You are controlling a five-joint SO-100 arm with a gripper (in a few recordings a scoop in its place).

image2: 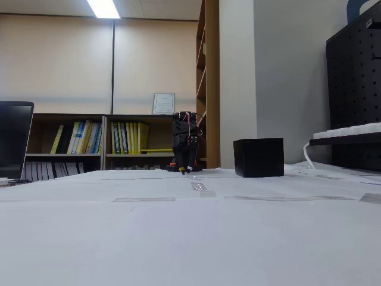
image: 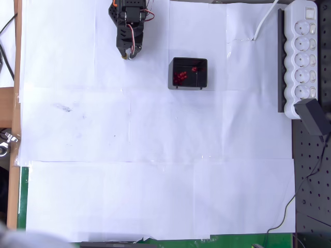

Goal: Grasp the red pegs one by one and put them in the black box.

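White paper sheets (image2: 190, 238), taped edge to edge, cover the table and fill the foreground of the fixed view; the overhead view shows their seams, a faint smudge well left of the black box (image: 189, 73), and a strip of green mat along the bottom edge.

Behind the table the fixed view takes in a beige wall, a lit ceiling lamp (image2: 104, 8), low bookshelves (image2: 107, 143) with books, a framed sheet on top and a tall wooden shelf unit. A dark pegboard panel rises at the right of the box.

From the side the box is a plain black cube whose inside is hidden. From above it is open, and the red pegs (image: 181, 77) lie inside: a cluster at its left half and one or two more near the top wall. They overlap, so an exact count cannot be told; none lie on the paper.

One arm stands left of the box, folded low, its gripper (image: 125, 53) pointing down at the paper, apart from the box. Whether its jaws are parted cannot be told.

One white power strip (image: 302, 51) with five sockets lies right of the box.
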